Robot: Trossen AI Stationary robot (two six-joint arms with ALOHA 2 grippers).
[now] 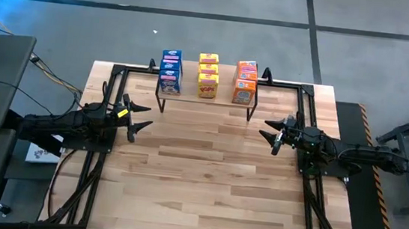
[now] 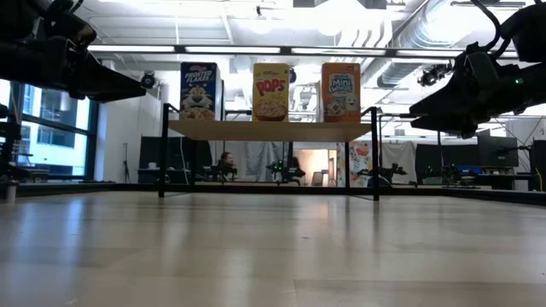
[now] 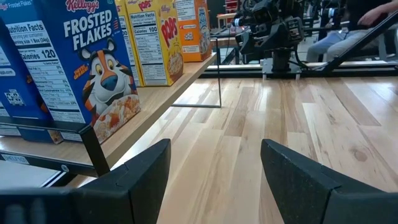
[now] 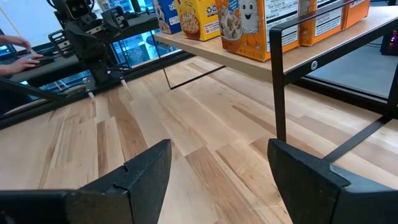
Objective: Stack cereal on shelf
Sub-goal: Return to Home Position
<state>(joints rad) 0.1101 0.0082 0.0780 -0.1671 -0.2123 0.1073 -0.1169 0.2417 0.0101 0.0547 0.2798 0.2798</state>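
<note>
Nine cereal boxes stood upright on the shelf (image 2: 270,130), which sat along the back edge of the light-wood counter (image 1: 205,182). They were set in three files, each three deep. The blue Frosted Flakes boxes (image 1: 171,71) were at the left arm's end, the yellow Pops boxes (image 1: 207,74) in the middle, and the orange Mini-Wheats boxes (image 1: 245,81) at the right arm's end. The files stood apart from one another, with strips of plank showing between them. The left gripper (image 1: 141,118) hung above the counter, in front of the shelf and just outside its blue end, with its fingers spread wide and holding nothing. The right gripper (image 1: 269,131) hung just outside the orange end, its fingers likewise wide and empty. The two grippers pointed toward each other, well apart.
</note>
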